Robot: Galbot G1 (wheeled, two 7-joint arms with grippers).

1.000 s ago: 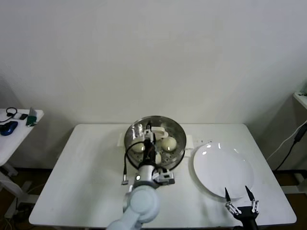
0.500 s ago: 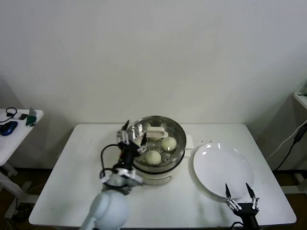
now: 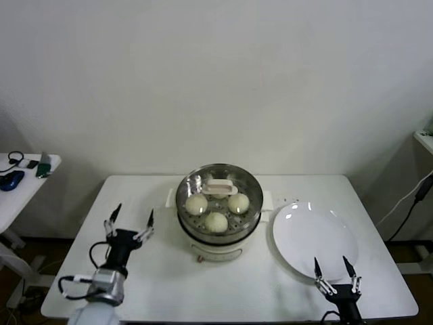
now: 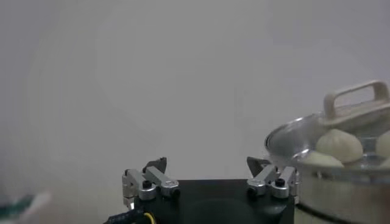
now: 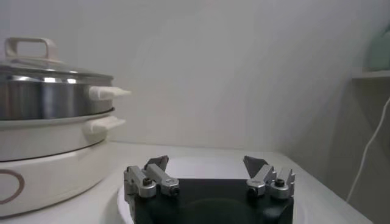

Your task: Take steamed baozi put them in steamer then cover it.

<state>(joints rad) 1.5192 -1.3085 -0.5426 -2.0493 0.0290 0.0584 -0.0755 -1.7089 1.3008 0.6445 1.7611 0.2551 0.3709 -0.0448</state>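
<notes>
The steamer stands at the table's middle back, a shiny steel pot on a cream-white base. The clear glass cover with its cream bar handle sits on top of it. Three baozi show through the glass; a fourth is hidden under the handle. My left gripper is open and empty, high over the table to the left of the steamer. My right gripper is open and empty at the front right, by the plate's near edge. The steamer also shows in the left wrist view and right wrist view.
An empty flat white plate lies right of the steamer. A side table with small items stands at the far left. A cable hangs at the far right.
My left arm has pulled back from the steamer's cover, moving left and toward the table's front. The cover stays on the steamer. The right arm has barely moved.
</notes>
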